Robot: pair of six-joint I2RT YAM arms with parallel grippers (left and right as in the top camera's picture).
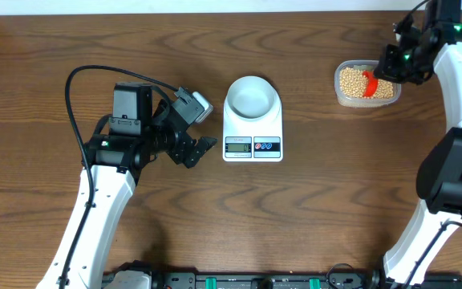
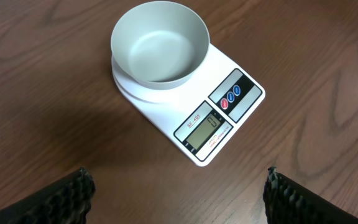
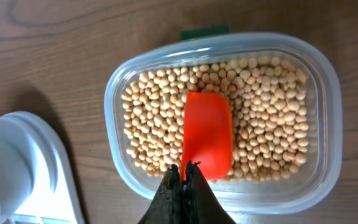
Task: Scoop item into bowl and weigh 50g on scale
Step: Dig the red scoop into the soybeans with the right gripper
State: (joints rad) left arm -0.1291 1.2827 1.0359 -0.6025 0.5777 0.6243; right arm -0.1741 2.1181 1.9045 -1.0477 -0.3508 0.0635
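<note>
The bowl (image 1: 252,96) sits on the round platform of the scale (image 1: 253,128), at the end away from its display and red and blue buttons. The beans (image 3: 253,106) fill a clear plastic tub (image 3: 331,124) on the tabletop (image 1: 135,48), well to the right of the scale. The left end effector (image 1: 205,128) hangs just left of the scale with its fingers spread wide. The right end effector (image 3: 183,177) is over the tub right of the scale, fingers pressed together on the near end of a red scoop (image 3: 207,130) that lies among the beans.
</note>
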